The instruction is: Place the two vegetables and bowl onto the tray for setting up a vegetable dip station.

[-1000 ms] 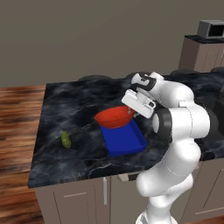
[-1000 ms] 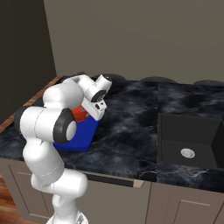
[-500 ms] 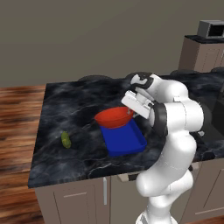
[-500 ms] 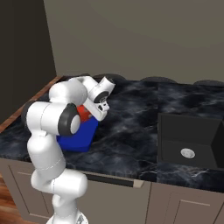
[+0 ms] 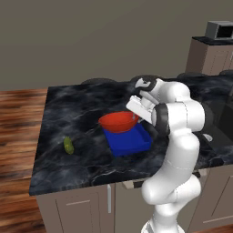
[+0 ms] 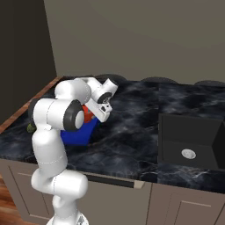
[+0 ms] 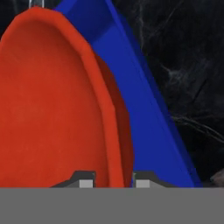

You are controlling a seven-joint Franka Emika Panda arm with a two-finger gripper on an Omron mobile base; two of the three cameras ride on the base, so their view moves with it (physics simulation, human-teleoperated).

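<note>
- Two finger tips of the gripper (image 7: 111,178) stand one on each side of the bowl (image 5: 119,121) rim in the hand view, so the gripper is clamped on this rim.
- The red-orange bowl is over the far part of the blue tray (image 5: 129,142). I cannot tell if its bottom touches the tray or is just above it.
- In the hand view the bowl (image 7: 52,109) covers the left side and the tray (image 7: 135,100) wall runs beside it on the right, with the black marble counter (image 7: 188,65) behind.
- The yellow-green vegetable (image 5: 68,145) lies on the counter (image 5: 73,113), well apart from the tray, on the left in the left base view.
- A dark sink (image 6: 190,141) is set in the counter to the right in the right base view.
</note>
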